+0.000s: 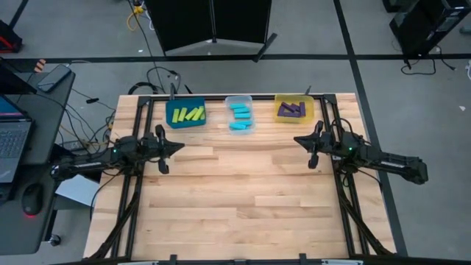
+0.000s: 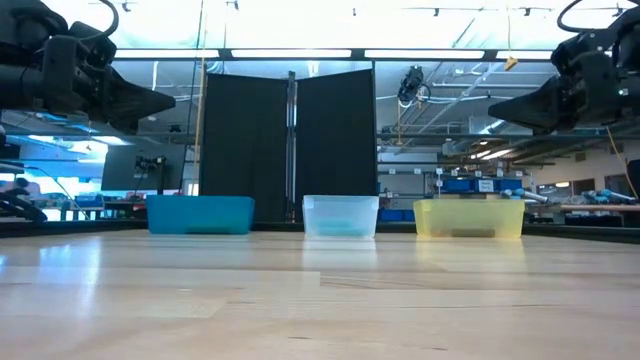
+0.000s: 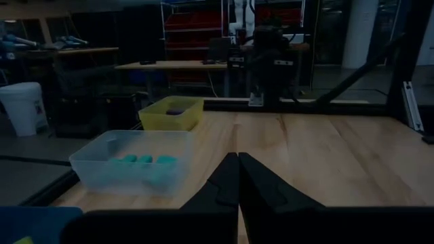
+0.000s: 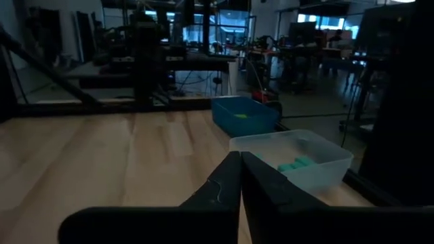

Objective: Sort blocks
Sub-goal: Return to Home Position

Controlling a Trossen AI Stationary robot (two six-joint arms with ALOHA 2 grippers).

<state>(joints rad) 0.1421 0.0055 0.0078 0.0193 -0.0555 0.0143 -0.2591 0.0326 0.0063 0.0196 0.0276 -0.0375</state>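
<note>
Lime green blocks [image 1: 187, 114] lie in the blue bin [image 1: 185, 122], cyan blocks [image 1: 241, 117] in the clear bin [image 1: 240, 102], purple blocks [image 1: 292, 110] in the yellow bin [image 1: 295, 118], all at the table's far edge. My left gripper [image 1: 181, 146] is shut and hovers above the table near the blue bin, holding nothing. My right gripper [image 1: 297, 138] is shut and hovers near the yellow bin, holding nothing. In the left wrist view my left gripper [image 3: 238, 157] points to the right of the clear bin [image 3: 129, 166]. In the right wrist view my right gripper [image 4: 240, 156] points toward the clear bin [image 4: 298, 163].
The three bins [image 2: 200, 214] [image 2: 340, 216] [image 2: 468, 217] stand in a row along the far edge. The wooden tabletop [image 1: 243, 199] spreads bare toward the near edge. Black frame rails [image 1: 132, 199] run along both sides. A desk with a laptop [image 1: 15, 147] stands left of the table.
</note>
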